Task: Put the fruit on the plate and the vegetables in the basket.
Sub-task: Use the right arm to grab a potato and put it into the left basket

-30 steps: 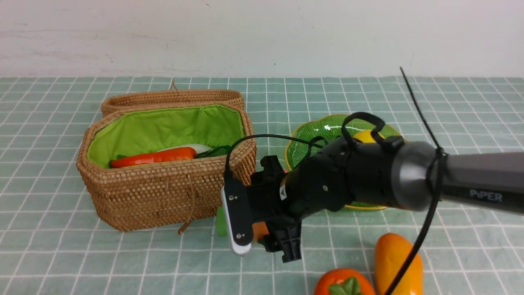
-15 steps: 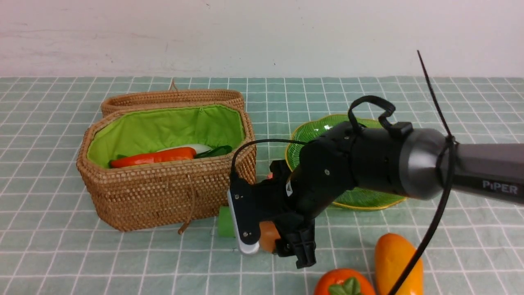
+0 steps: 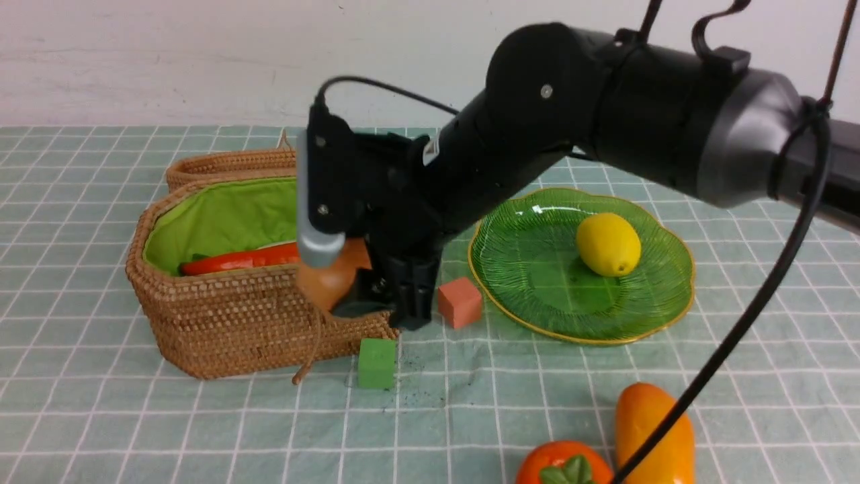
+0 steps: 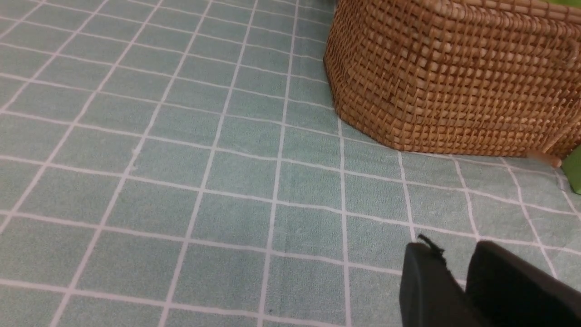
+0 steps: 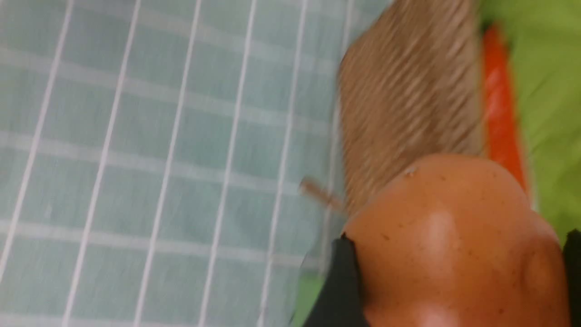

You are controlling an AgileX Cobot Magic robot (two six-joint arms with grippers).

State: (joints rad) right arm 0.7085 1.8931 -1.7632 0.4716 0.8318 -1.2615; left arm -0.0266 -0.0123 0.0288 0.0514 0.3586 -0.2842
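Note:
My right gripper point(image 3: 363, 286) is shut on the brown potato point(image 3: 329, 279), which hangs at the right end of the wicker basket point(image 3: 235, 316), level with its rim. In the right wrist view the potato point(image 5: 454, 240) fills the space between the black fingers point(image 5: 340, 281), with the basket wall point(image 5: 408, 104) and the red pepper beyond. The red pepper lies on the green lining. A lemon point(image 3: 608, 244) sits on the green plate point(image 3: 531, 269). The mango point(image 3: 648, 430) and the round orange-red fruit point(image 3: 561, 464) lie on the cloth in front. My left gripper point(image 4: 456, 254) hovers low, narrowly open and empty.
A green cube point(image 3: 376, 363) stands in front of the basket's right corner and a salmon-pink cube point(image 3: 460, 302) between basket and plate. The basket's lid point(image 3: 228, 161) stands behind it. The left wrist view shows the basket's outer wall point(image 4: 454, 81) on checked cloth.
My right gripper has lifted the potato off the cloth beside the green cube, up and left to the basket's right end. The lemon and the pink cube have come into view.

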